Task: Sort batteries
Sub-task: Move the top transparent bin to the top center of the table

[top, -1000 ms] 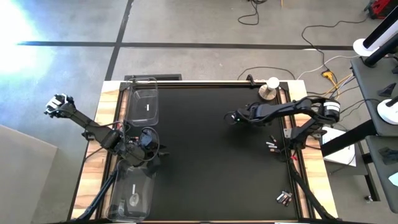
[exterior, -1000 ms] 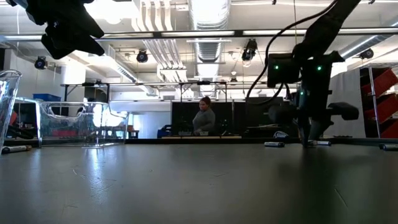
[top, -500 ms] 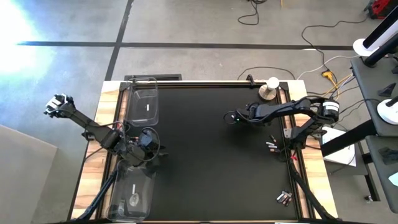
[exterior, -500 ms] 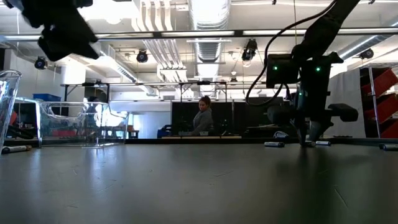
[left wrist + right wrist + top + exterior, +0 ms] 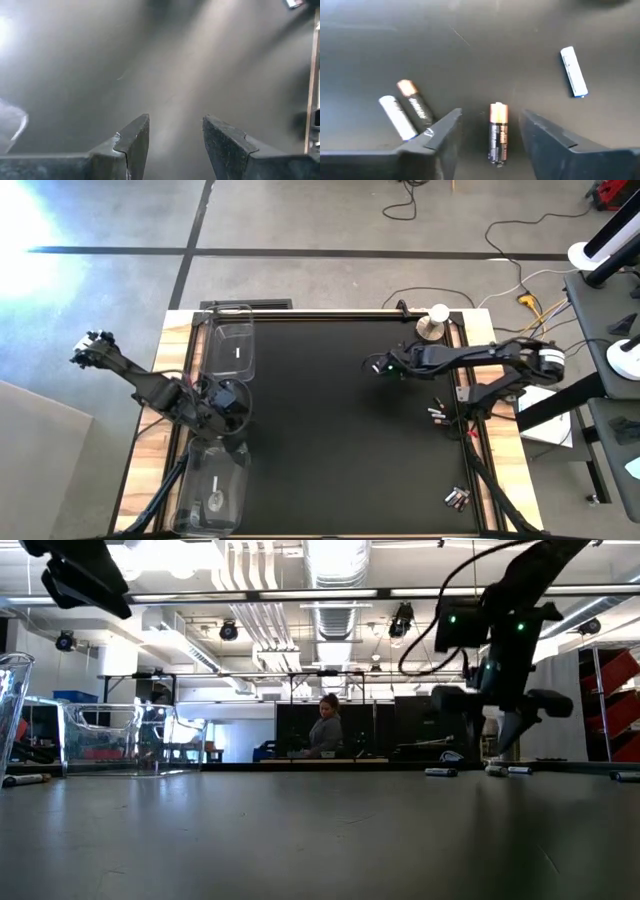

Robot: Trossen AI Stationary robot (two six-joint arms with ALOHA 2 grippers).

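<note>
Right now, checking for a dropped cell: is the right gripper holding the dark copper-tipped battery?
No. The right gripper is open; the dark copper-tipped battery lies flat on the black mat between its fingers, untouched.

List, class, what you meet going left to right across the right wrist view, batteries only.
White battery → dark battery with a copper end → another dark copper-ended battery, lying between the open right gripper fingers → white battery with a blue tip.

High view: grey concrete floor [image 5: 330, 215] crossed by black tape lines [image 5: 300, 252] at frame top, cables [image 5: 520, 280] upper right; low view: ceiling ducts [image 5: 335, 565] and strip lights [image 5: 300, 595] overhead, person [image 5: 326, 730] standing mid-frame, red shelving [image 5: 610, 705] far right.
</note>
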